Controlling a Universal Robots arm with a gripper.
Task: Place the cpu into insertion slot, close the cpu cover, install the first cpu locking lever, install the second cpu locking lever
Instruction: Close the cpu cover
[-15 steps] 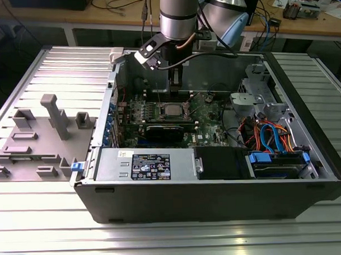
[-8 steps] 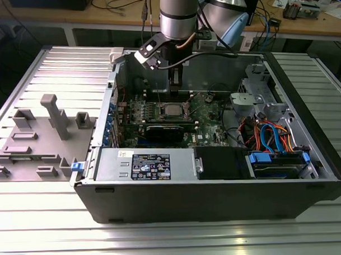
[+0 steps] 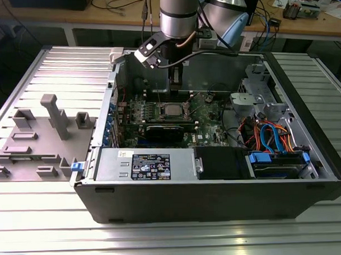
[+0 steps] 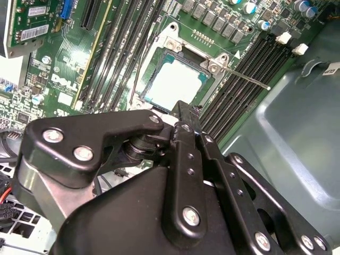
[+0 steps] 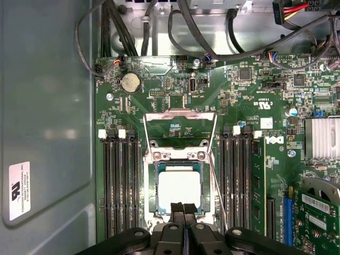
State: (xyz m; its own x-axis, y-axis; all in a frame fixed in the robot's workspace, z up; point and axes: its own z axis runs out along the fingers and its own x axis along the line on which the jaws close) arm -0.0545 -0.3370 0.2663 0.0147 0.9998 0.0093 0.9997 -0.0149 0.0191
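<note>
1. Silver-grey cpu (image 5: 179,188): lies flat in the insertion slot (image 5: 151,183) on the green motherboard (image 5: 159,85), inside the open computer case (image 3: 218,198) on the ribbed metal desk (image 3: 51,232).
2. Pincer (image 5: 184,208): clenched, tips pressed together and grasping nothing, poised well above the cpu.
3. Cpu cover (image 5: 180,115): stands raised on its hinge, clear of the chip. A thin locking lever (image 4: 245,77) juts free beside the slot.
4. Step in hand, as I judge it: closing the cover. Press gently on the frame alone, never on the chip, and keep the lever out from beneath.
</note>
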